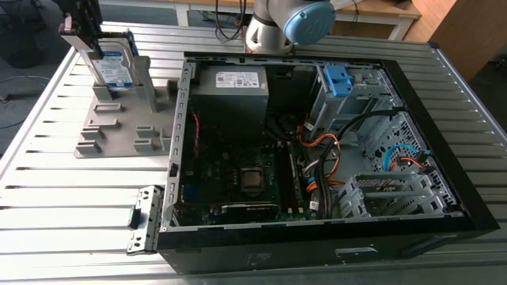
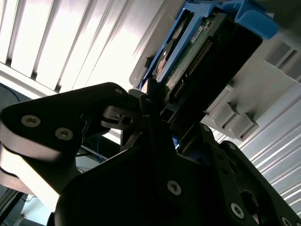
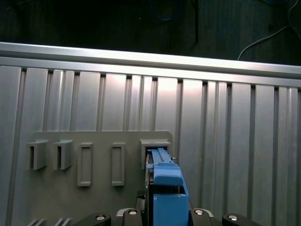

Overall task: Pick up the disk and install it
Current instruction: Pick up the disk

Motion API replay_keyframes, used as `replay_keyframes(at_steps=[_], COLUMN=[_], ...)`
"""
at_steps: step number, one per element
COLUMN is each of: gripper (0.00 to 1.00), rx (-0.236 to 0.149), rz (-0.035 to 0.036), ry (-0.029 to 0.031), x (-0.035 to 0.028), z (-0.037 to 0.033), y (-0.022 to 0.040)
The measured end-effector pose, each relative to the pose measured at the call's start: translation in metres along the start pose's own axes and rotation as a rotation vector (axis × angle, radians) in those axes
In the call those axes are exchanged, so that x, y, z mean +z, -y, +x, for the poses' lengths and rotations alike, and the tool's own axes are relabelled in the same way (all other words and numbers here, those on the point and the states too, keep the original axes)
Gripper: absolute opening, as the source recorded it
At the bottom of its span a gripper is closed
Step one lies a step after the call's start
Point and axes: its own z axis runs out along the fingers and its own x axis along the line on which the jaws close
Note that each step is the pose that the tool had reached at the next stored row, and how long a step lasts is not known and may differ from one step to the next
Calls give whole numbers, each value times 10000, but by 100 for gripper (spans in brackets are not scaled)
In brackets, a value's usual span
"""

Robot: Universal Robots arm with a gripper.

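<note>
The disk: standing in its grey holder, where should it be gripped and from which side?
Its upper edge, from straight above, pinching the two broad faces: the disk stands on edge in the grey holder, whose posts flank its lower part, leaving the upper part exposed.

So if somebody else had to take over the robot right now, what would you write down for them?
Gripper: shut on the disk, holding it by its top edge.
Disk: upright, its lower end between the posts of the grey stand on the table, to the exterior view's left of the open computer case.
Done: the disk is grasped.
Left: the disk is not yet out of the stand and not yet in the case.
</note>
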Motion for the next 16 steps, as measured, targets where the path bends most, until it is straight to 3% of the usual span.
replay_keyframes(at_steps=[16], gripper=[36], rx=[0], rz=[0], ry=[3], x=[-94], z=[-7], y=[-3])
